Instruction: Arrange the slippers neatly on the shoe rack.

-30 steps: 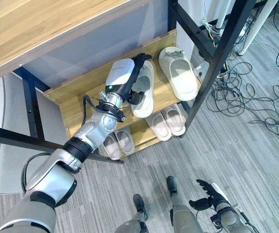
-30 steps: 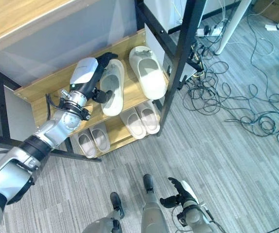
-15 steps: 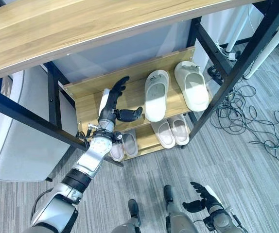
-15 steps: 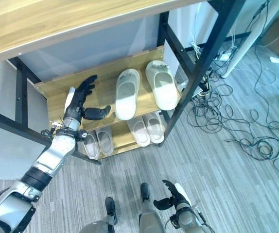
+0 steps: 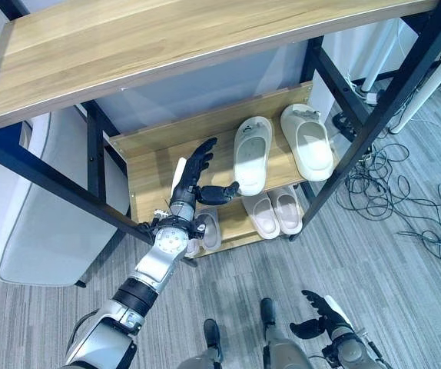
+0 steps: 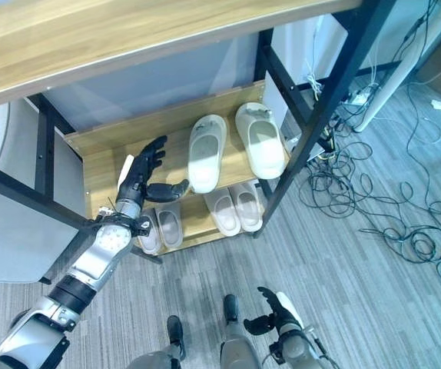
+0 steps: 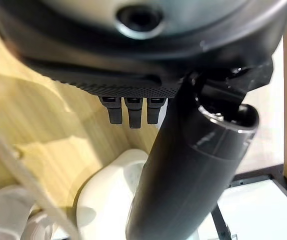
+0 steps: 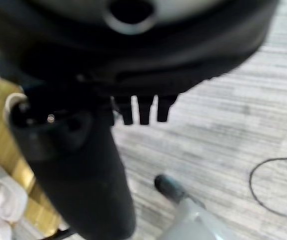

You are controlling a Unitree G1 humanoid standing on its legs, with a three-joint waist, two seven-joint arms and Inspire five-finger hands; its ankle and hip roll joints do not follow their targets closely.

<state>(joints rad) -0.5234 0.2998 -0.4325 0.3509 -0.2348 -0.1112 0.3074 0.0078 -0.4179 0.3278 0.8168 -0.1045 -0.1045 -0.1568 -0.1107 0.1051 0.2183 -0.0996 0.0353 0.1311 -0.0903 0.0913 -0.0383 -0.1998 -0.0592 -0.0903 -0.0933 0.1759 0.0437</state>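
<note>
Shoe rack (image 5: 151,157): black metal frame with wooden shelves; middle shelf and a lower shelf both visible under the top board.
Large slippers: two off-white ones on the middle shelf, toes toward the rack's back wall. Left slipper (image 5: 251,154) and right slipper (image 5: 306,141) lie side by side near each other, on the right half of the shelf; the left one sits a little nearer the shelf's front edge.
Small slippers: one pair (image 5: 273,212) on the lower shelf below the large pair; a second pair (image 5: 202,231) on the same shelf further left, partly behind the left arm.
Left robot hand (image 5: 193,176): over the bare left part of the middle shelf, fingers straight and spread, thumb stretched toward the left slipper, tip close beside it; holds nothing.
Right robot hand (image 5: 320,317): low over the grey carpet floor (image 5: 405,307) in front of the rack, fingers loosely apart, empty.
Cables (image 5: 405,192): tangled on the floor right of the rack.
</note>
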